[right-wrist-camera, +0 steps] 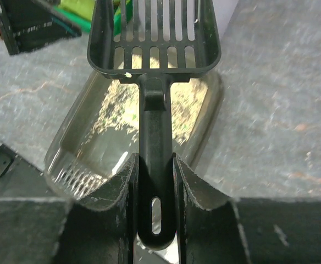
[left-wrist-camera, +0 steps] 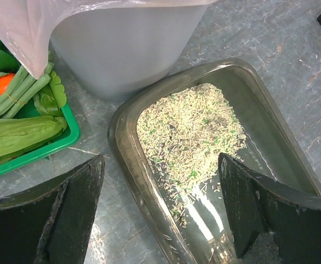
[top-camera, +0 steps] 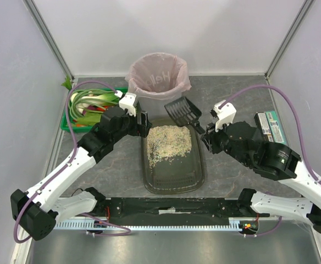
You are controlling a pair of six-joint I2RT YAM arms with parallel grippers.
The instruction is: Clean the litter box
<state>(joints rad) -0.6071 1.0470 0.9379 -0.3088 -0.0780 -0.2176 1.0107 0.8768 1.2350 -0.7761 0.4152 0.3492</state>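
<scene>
One shallow, olive-grey litter box

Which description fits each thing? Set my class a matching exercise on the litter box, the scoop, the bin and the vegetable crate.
Things:
1. litter box
2. scoop
3. bin
4. crate

Descriptions:
A. gripped at its handle by the right gripper
B. lined with a pink bag
C. green, filled with vegetables
D. holds beige litter in its far half

Pairs: 1-D, 2-A, 3-B, 4-C.
</scene>
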